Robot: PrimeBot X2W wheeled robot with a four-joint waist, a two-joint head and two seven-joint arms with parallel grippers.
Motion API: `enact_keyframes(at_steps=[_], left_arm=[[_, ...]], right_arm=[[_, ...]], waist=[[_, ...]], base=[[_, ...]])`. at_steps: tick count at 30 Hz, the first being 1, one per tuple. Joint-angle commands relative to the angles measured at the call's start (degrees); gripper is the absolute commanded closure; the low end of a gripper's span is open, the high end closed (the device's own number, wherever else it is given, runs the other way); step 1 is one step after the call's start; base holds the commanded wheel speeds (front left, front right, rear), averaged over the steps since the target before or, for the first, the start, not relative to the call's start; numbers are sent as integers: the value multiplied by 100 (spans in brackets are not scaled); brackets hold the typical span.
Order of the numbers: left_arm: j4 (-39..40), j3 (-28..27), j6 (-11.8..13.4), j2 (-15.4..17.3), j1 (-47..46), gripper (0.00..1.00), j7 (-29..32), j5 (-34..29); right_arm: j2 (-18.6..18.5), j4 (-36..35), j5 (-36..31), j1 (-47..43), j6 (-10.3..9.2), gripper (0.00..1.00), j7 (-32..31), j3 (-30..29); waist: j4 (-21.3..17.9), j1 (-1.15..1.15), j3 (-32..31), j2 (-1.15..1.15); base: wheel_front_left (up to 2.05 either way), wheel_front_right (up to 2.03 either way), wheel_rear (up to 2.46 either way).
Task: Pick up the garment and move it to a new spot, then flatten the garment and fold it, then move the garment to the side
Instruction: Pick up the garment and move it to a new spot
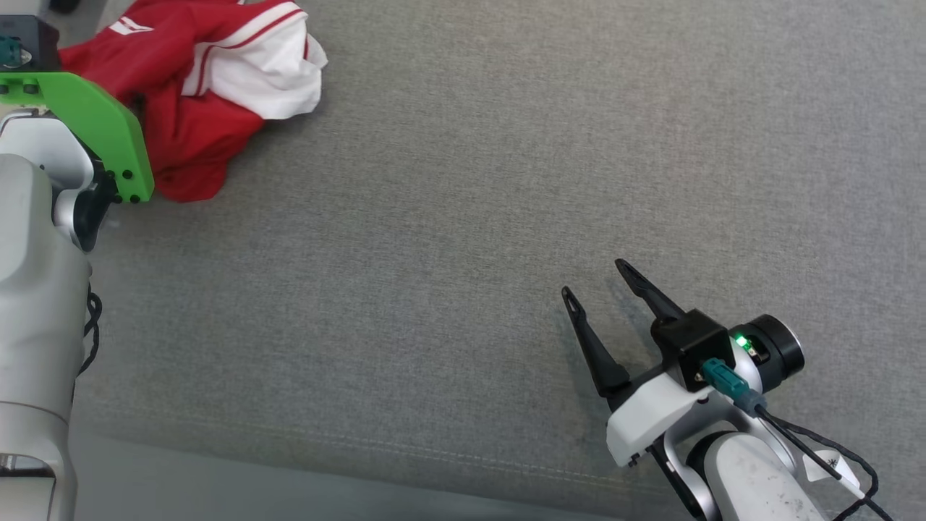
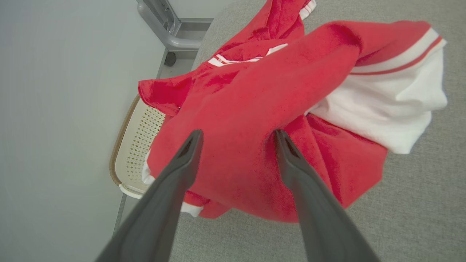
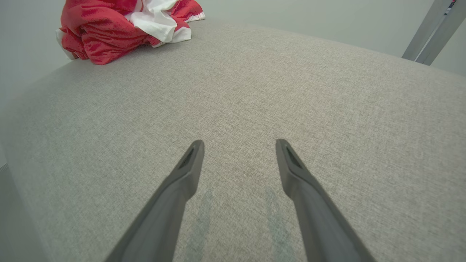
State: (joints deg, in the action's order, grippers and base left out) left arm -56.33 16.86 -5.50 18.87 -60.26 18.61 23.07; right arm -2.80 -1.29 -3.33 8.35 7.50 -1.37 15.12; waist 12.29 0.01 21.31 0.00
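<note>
While left gripper (image 2: 236, 134) and right gripper (image 1: 595, 278) gape, crumpled red-white garment (image 1: 195, 137) on grey weave (image 1: 463, 217).

Bright even light, faint shadows (wrist-view edges bowed)

The garment (image 1: 202, 108) is lying bunched at the far left corner of the upholstered surface (image 1: 463, 217), reaching its left edge, and a basket (image 2: 134, 145) is sitting lower down, just beyond that edge. The left gripper (image 2: 237, 134) is hovering over the garment with its spread fingers framing the heap. The right gripper (image 1: 595, 278) is hanging open at the near right, well apart from the garment.
</note>
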Motion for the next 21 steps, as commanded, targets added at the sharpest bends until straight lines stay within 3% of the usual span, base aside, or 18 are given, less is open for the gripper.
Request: enact_keyframes(at_steps=[1,2,3,4,5,14,21], left_arm=[[-125,-1,57,25,-141,0,1,-26],[-167,13,107,3,-158,0,-47,-53],[-223,23,170,-11,-173,35,-56,-70],[-255,18,223,6,-189,81,-116,-66],[-289,15,267,15,-202,100,-175,-74],[-458,58,395,-88,-322,100,-797,-84],[-227,338,219,-325,-526,100,-1250,-272]], right_arm=[[-17,-48,-16,-70,-2,0,3,-14],[-16,-50,-8,-71,-2,0,7,-19],[-15,-48,0,-69,-2,0,10,-18],[-15,-38,14,-61,-2,0,12,-20],[-15,-24,31,-50,-2,0,24,-20],[-16,212,221,25,-2,0,172,17],[-16,509,469,-108,-2,0,371,-45]], waist=[[-332,-1,328,0],[-339,-1,332,0],[-347,-1,333,0],[-354,-1,331,0],[-363,-1,319,0],[-423,-1,-86,0],[-631,-1,-767,0]], base=[[0,0,0],[0,0,0],[0,0,0],[0,0,0],[0,0,0],[0,0,0],[0,0,0]])
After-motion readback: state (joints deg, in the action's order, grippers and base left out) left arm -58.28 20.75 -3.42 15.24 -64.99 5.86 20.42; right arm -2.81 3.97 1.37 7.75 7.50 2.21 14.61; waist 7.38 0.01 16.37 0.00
